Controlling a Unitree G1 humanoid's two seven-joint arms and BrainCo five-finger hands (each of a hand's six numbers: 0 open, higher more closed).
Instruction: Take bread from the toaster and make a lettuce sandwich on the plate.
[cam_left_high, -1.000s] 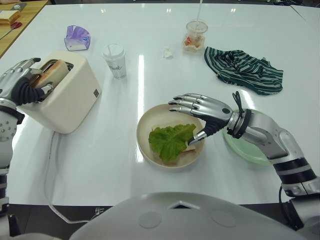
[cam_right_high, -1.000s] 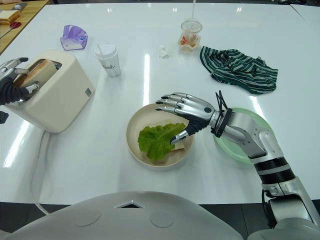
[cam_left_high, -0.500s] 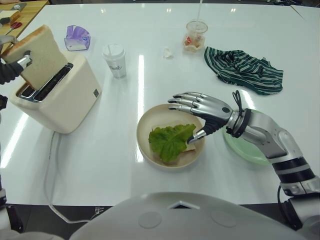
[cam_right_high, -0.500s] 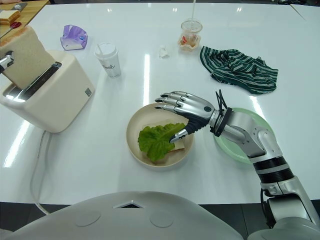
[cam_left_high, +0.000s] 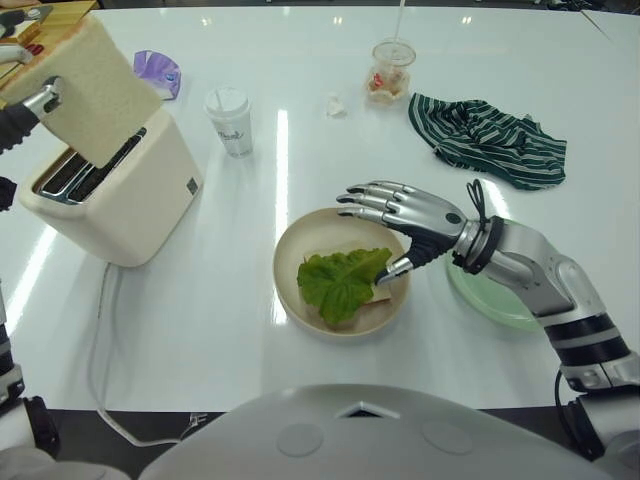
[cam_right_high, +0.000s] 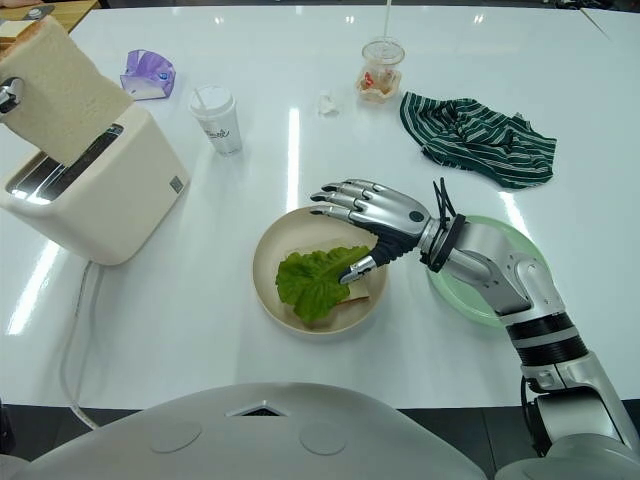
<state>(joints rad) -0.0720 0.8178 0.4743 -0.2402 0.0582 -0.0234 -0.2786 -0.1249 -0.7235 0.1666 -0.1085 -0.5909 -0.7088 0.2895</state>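
My left hand (cam_left_high: 18, 112) at the far left edge grips a slice of bread (cam_left_high: 100, 92), held tilted just above the slots of the cream toaster (cam_left_high: 130, 195). On the beige plate (cam_left_high: 290, 262) lies a green lettuce leaf (cam_left_high: 340, 282) on top of another bread slice (cam_left_high: 378, 312). My right hand (cam_left_high: 405, 215) hovers over the plate's right side with fingers spread, its thumb above the lettuce's edge.
A pale green plate (cam_left_high: 500, 305) sits under my right forearm. Behind are a lidded paper cup (cam_left_high: 230, 120), a purple tissue pack (cam_left_high: 153, 75), a clear cup with food (cam_left_high: 390, 70), a crumpled scrap (cam_left_high: 335, 105) and a striped green cloth (cam_left_high: 490, 140). The toaster's cord (cam_left_high: 100, 340) trails to the front edge.
My left hand pulled the bread slice up out of the toaster and lifted it clear of the slot. My right hand stayed over the plate.
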